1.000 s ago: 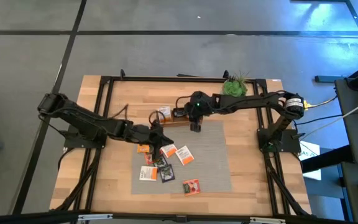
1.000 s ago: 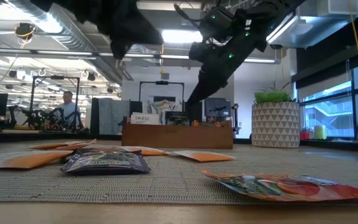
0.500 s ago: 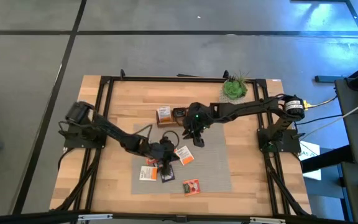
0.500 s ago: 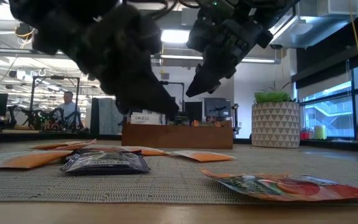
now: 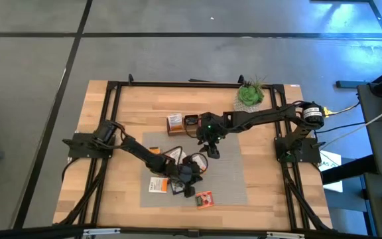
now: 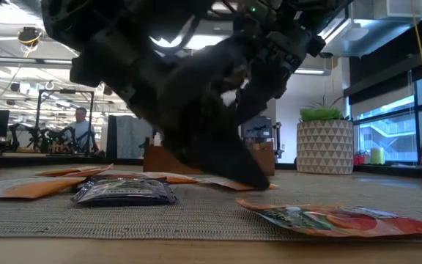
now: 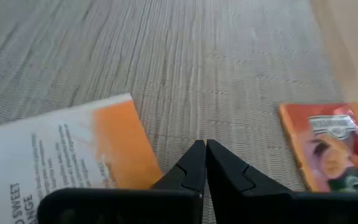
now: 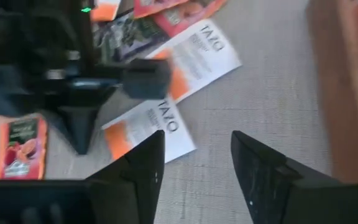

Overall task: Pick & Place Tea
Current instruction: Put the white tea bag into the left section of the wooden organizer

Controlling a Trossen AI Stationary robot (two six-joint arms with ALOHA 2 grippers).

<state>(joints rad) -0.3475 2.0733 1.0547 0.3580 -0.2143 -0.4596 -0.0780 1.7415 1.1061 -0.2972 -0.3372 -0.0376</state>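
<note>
We see the left pincer (image 7: 205,163) pressed together, empty, low over the grey mat (image 5: 227,169), between a white-and-orange sachet (image 7: 61,155) and an orange sachet (image 7: 331,144). The right pincer (image 8: 193,163) hangs apart, empty, above the mat's far part. Other sachets (image 5: 176,174) lie on the mat, near the wooden tray (image 5: 178,123).

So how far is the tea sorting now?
Some sachets already sit in the wooden tray. Nothing is held: the left pincer is shut and empty above the mat, near an orange-white Tazo sachet; the right pincer is open. Several sachets remain on the mat.
</note>
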